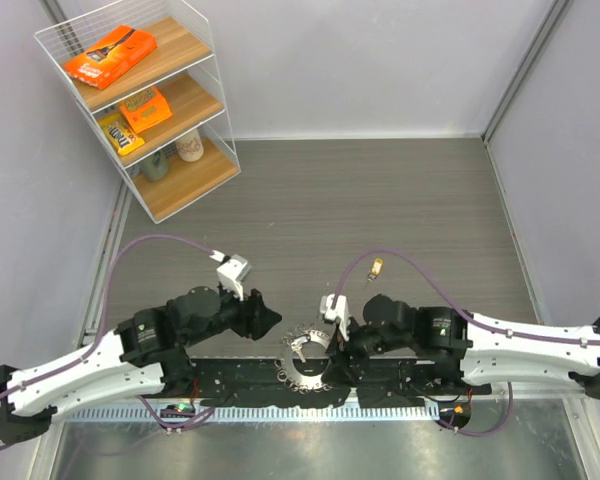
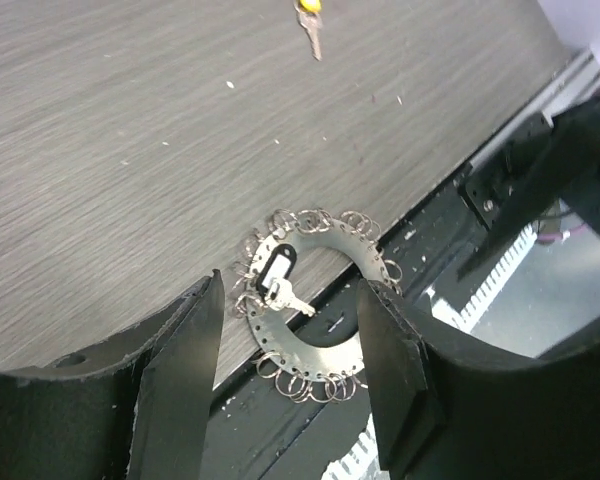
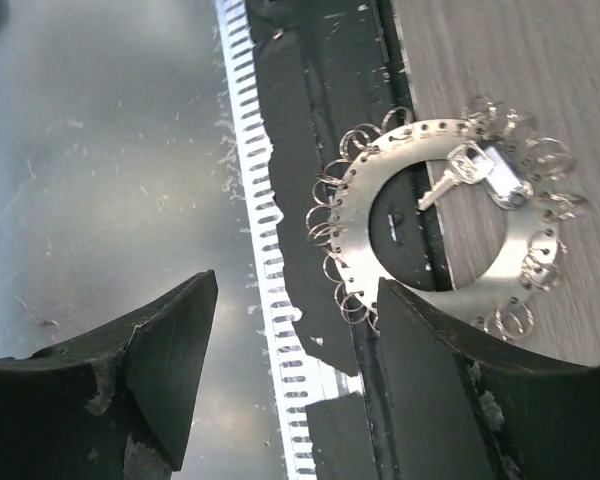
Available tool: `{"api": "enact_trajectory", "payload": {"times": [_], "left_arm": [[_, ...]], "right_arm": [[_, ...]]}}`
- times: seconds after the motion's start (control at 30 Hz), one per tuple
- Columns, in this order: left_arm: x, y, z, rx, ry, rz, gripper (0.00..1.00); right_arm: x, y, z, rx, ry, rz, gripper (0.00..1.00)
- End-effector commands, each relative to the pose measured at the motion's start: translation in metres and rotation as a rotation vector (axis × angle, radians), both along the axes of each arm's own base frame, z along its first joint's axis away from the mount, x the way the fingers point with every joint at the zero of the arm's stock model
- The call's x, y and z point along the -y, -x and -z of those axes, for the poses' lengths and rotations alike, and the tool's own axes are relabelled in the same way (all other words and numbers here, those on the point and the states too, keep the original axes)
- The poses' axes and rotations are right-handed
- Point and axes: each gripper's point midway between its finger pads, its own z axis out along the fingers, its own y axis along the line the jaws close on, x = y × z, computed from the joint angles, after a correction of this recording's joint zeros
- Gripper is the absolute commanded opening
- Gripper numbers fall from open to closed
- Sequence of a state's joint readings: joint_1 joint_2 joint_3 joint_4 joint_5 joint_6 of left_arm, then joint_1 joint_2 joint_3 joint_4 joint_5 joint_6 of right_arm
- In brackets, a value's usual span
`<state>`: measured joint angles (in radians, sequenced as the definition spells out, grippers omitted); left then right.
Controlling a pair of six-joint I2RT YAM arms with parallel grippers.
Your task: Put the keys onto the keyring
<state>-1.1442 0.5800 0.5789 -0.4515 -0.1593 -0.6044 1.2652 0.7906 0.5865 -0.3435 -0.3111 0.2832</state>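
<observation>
The keyring (image 1: pixel 302 377) is a flat silvery ring plate hung with several small wire rings. It lies half on the wood table and half on the black base plate at the near edge, between my two grippers. It also shows in the left wrist view (image 2: pixel 315 352) and the right wrist view (image 3: pixel 375 205). The silvery key with a dark head (image 2: pixel 279 279) lies on the ring's far side (image 3: pixel 472 171); I cannot tell whether it is threaded on. The brass-yellow key (image 1: pixel 377 267) lies loose on the table beyond it (image 2: pixel 311 27). My left gripper (image 1: pixel 267 318) (image 2: pixel 295 290) is open and empty just left of the ring. My right gripper (image 1: pixel 342 335) (image 3: pixel 298 290) is open and empty just right of it.
A white wire shelf (image 1: pixel 140 100) with snack packs and jars stands at the far left corner. A white perforated strip (image 3: pixel 265 250) and a metal sheet (image 3: pixel 100 150) run along the near edge beside the black base plate (image 3: pixel 310 120). Purple cables loop over both arms.
</observation>
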Motion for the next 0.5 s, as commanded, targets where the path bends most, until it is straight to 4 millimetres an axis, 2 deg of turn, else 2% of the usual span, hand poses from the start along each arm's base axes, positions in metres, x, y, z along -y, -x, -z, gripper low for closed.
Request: {"api": "enact_trajectory", "payload": {"times": [0.0,0.17,0.33,0.47], "left_arm": [[-0.032,-0.012,-0.006,-0.013,0.020,-0.188,0.64],[-0.044,-0.007,0.003,-0.037,0.033,-0.212,0.70],[-0.050,-0.005,0.008,-0.044,0.064,-0.224,0.72],[-0.049,-0.002,0.010,-0.046,0.078,-0.208,0.72]], "right_arm": [[-0.021,0.002,-0.001,0.163,-0.042,-0.031,0.72],[-0.039,0.005,-0.001,0.237,-0.086,-0.078,0.71],[-0.057,0.011,0.012,0.268,-0.076,-0.146,0.68],[-0.059,0.007,0.021,0.283,-0.038,-0.126,0.67]]}}
